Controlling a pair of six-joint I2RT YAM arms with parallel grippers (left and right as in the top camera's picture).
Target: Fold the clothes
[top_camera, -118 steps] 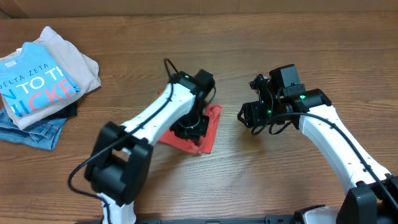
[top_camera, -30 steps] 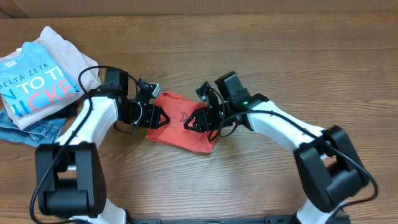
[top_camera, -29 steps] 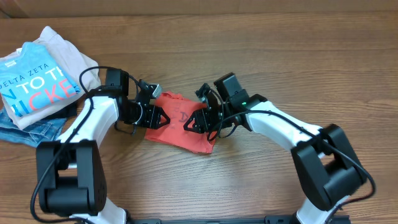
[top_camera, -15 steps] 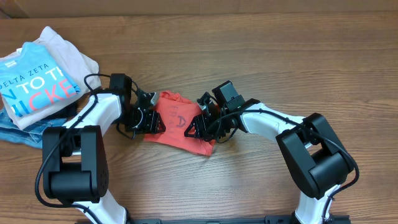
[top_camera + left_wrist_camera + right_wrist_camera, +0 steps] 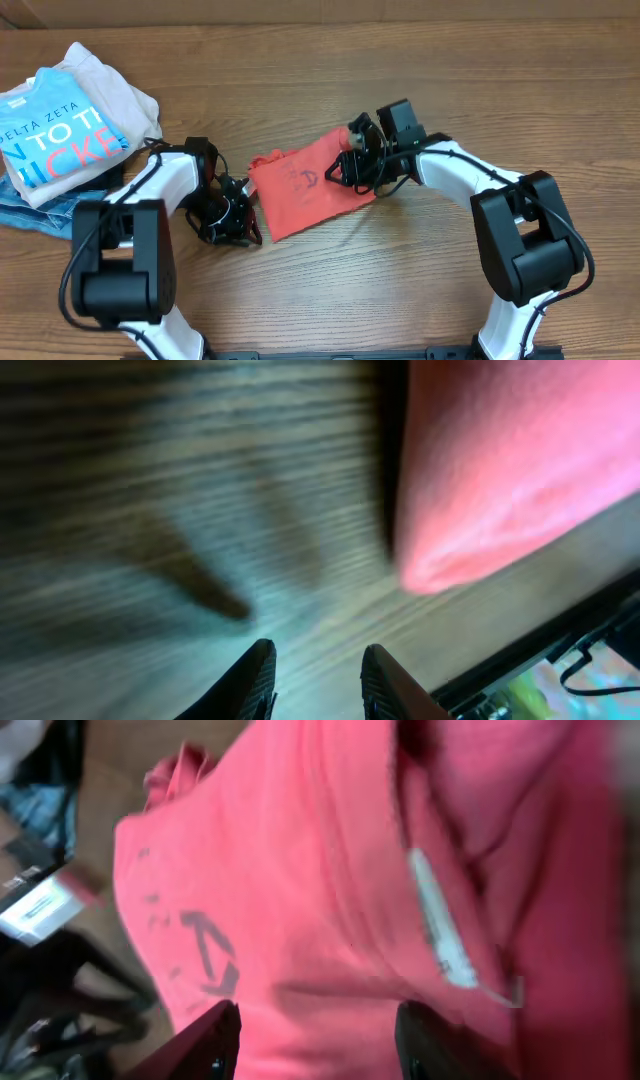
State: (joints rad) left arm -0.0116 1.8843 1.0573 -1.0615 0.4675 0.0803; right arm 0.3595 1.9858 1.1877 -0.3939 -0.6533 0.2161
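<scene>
The coral-red T-shirt [image 5: 305, 188] lies in a folded, tilted rectangle at the table's middle, with dark print showing on top. My left gripper [image 5: 238, 226] is low by the shirt's front-left corner. In the left wrist view its fingers [image 5: 318, 665] are open with only bare wood between them, and the shirt's edge [image 5: 500, 470] is up to the right. My right gripper [image 5: 346, 168] is over the shirt's far right part. In the right wrist view its fingers [image 5: 320, 1042] are spread wide over the red cloth [image 5: 300, 890], with a white label [image 5: 440, 925] showing.
A pile of other clothes sits at the far left: a bright blue T-shirt [image 5: 60, 135] on a beige garment [image 5: 125, 95], over blue jeans [image 5: 50, 215]. The table's wooden top [image 5: 400, 280] runs to the front edge.
The shirt has swung round and now lies tilted and more spread out. My right gripper moved up and right with it. My left gripper dropped toward the front, off the shirt's left edge.
</scene>
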